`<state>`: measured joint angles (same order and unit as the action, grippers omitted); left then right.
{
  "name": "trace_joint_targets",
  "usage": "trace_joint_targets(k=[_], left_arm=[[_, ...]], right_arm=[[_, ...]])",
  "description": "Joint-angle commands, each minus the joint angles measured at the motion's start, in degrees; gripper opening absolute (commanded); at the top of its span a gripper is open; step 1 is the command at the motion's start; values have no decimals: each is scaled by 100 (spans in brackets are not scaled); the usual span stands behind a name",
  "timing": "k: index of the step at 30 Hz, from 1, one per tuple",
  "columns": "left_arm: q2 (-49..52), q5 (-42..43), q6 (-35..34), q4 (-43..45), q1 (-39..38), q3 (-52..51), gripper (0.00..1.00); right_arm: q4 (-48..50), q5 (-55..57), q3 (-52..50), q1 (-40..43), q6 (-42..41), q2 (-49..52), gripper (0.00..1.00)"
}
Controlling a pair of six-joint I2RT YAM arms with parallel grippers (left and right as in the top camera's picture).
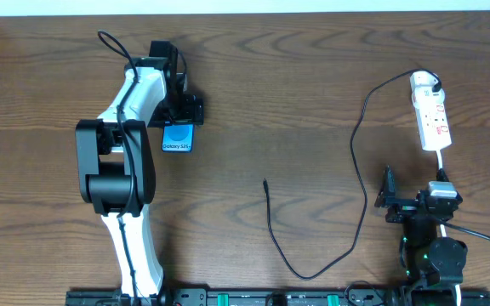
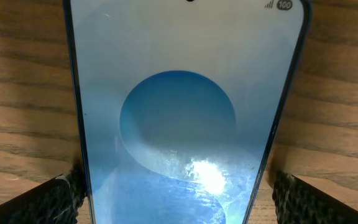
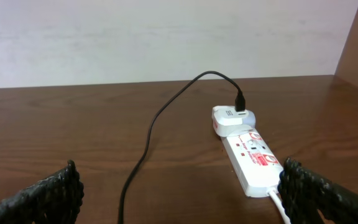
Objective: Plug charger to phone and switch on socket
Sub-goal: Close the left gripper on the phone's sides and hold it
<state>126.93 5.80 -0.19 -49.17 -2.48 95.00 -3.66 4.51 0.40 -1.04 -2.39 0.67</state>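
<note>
The phone (image 1: 178, 138) lies flat on the table at the left, its blue screen lit. It fills the left wrist view (image 2: 179, 112). My left gripper (image 1: 180, 116) (image 2: 178, 194) is open and straddles the phone, with a small gap at the right finger. The socket (image 1: 432, 117) (image 3: 253, 163) lies at the far right with the white adapter (image 1: 424, 82) (image 3: 231, 119) plugged into its far end. The charger cable (image 1: 357, 170) (image 3: 148, 140) loops down the table to its free tip (image 1: 264, 181) at mid-table. My right gripper (image 1: 415, 191) (image 3: 179, 199) is open and empty, just short of the socket.
The socket's white cord (image 1: 441, 161) (image 3: 277, 202) runs back beside my right gripper's right finger. A wall (image 3: 166, 37) stands behind the table's far edge. The arm bases sit along the front edge (image 1: 245, 297).
</note>
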Motion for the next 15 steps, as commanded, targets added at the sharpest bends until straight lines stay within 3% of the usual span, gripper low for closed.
trace_joint_targets(k=[1, 15], left_arm=[[188, -50, -9, 63, -39, -61, 98], [188, -245, -11, 63, -46, -79, 98]], right_arm=[[-22, 26, -9, -55, -57, -35, 99], [-22, 26, -9, -55, -57, -35, 99]])
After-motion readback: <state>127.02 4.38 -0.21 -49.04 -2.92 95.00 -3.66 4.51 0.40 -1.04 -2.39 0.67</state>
